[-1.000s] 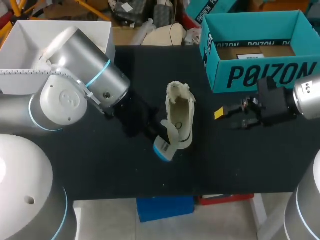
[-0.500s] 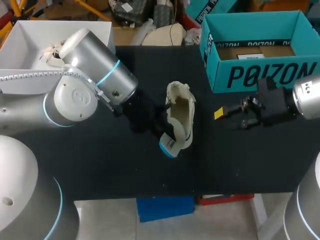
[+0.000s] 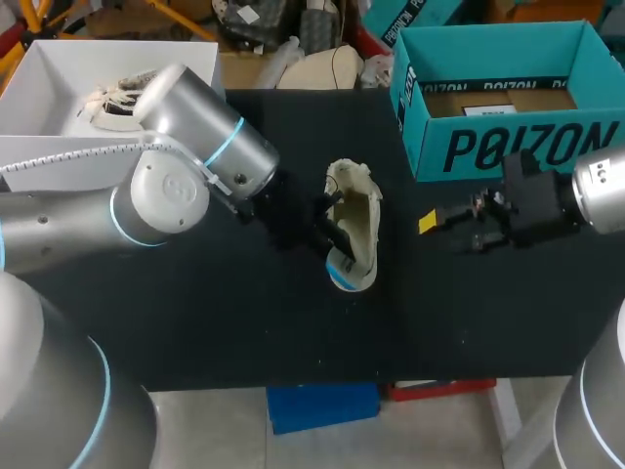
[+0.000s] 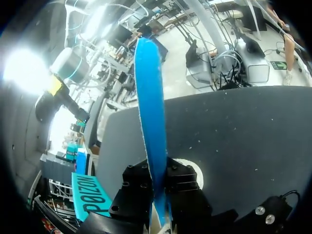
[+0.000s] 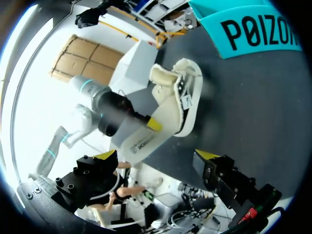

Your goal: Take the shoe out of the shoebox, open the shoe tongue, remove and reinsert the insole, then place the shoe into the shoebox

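A cream shoe (image 3: pixel 356 210) lies on the black table mid-scene, toe toward the far side. My left gripper (image 3: pixel 325 239) is against its left side, shut on the insole (image 3: pixel 342 271), whose blue underside shows over the shoe's heel end. In the left wrist view the blue insole (image 4: pixel 151 117) stands edge-on, pinched between the black fingers (image 4: pixel 139 187). The right wrist view shows the shoe (image 5: pixel 183 92) and the insole's cream face (image 5: pixel 141 139) ahead of my right gripper (image 5: pixel 156 157), which is open and holds nothing. That right gripper (image 3: pixel 435 223) hovers right of the shoe, in front of the teal shoebox (image 3: pixel 508 147).
A white box (image 3: pixel 59 59) at the back left holds another cream shoe (image 3: pixel 112 100). The teal shoebox's front wall also shows beside the gripper in the left wrist view (image 4: pixel 90 200). My left arm's large body (image 3: pixel 176 166) covers the table's left part.
My left arm has swung right toward the shoe, carrying the insole from beside the heel to over the heel opening. The right arm has stayed still.
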Tool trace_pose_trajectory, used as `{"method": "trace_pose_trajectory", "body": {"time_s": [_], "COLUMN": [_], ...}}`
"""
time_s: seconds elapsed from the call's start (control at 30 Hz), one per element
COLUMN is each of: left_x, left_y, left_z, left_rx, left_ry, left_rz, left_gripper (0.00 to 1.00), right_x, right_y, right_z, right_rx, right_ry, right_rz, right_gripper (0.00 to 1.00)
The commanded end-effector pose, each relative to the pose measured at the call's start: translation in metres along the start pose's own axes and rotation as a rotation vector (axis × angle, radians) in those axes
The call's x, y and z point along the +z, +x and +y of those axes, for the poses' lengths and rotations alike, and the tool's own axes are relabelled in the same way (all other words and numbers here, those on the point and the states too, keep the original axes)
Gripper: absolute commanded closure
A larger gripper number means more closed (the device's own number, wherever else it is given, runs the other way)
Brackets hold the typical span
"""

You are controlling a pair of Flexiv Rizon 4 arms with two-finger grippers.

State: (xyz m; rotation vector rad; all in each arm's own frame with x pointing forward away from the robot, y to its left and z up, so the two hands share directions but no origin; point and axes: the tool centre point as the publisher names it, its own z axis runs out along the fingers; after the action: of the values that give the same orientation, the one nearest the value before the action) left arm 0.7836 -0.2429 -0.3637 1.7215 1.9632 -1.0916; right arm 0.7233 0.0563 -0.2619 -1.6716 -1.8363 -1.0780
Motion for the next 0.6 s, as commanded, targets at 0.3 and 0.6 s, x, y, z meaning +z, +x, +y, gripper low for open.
{"method": "trace_pose_trajectory", "body": {"time_s": [0.3,0.6], "left_x": [0.007,0.002], "left_y": [0.0,-0.004], "left_z": [0.038,0.039], "left_rx": [-0.04,-0.087], "left_ry": [-0.052,-0.087], "left_rz": [-0.048,-0.017], "left_gripper": [1.0,0.45], "right_x": [0.0,0.0], "right_y": [0.001,0.001], "right_z": [0.0,0.0], "right_rx": [0.001,0.001], "right_ry": [0.002,0.002], "right_rz": [-0.003,-0.003], "right_gripper": [0.0,0.0]}}
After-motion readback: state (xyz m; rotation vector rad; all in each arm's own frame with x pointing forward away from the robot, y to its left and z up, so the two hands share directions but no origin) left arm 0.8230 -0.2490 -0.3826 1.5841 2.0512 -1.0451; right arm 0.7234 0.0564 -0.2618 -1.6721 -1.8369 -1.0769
